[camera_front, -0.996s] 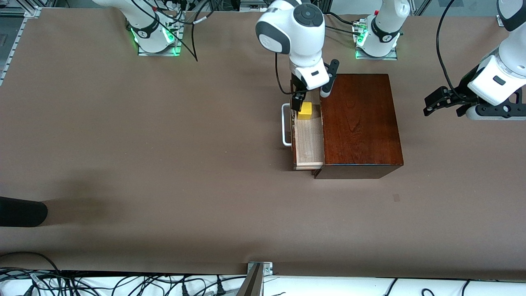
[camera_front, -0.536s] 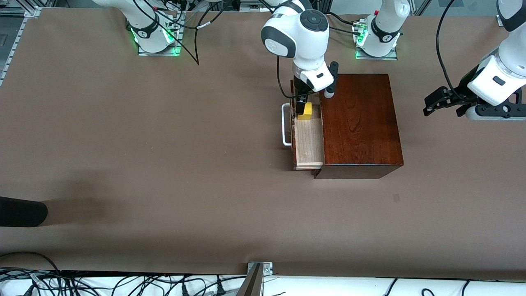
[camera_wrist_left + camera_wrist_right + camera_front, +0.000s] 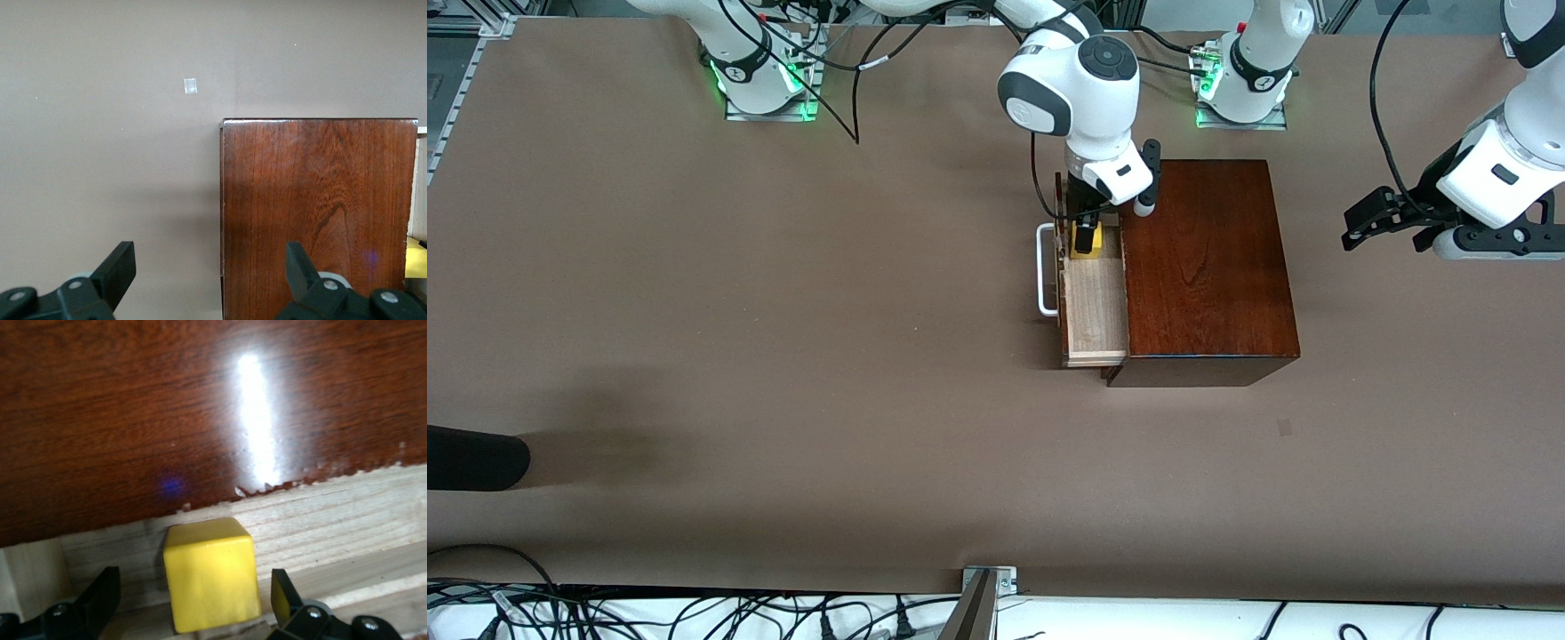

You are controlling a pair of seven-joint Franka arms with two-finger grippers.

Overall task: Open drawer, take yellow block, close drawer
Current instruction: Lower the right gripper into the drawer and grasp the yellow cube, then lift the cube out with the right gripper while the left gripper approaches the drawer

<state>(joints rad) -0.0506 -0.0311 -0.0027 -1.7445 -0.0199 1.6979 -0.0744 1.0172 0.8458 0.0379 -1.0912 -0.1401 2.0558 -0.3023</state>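
The drawer (image 3: 1096, 307) of the dark reddish-brown wooden box (image 3: 1205, 267) is pulled out, its white U-shaped handle (image 3: 1043, 269) toward the right arm's end of the table. The yellow block (image 3: 1090, 246) sits in the drawer's end farther from the front camera. My right gripper (image 3: 1084, 236) is down in the drawer, open, one finger on each side of the block (image 3: 211, 572) with gaps on both sides. My left gripper (image 3: 1356, 233) is open and empty, in the air off the box's end toward the left arm; its wrist view shows the box top (image 3: 313, 213) and a sliver of the block (image 3: 416, 257).
The drawer's pale wood floor (image 3: 347, 513) and the box's glossy edge (image 3: 200, 420) lie close around my right gripper. A small pale mark (image 3: 190, 86) lies on the brown table. A dark object (image 3: 471, 457) juts in at the table's edge at the right arm's end.
My right gripper has come down into the drawer and now straddles the yellow block, covering most of it in the front view. The left arm has not moved.
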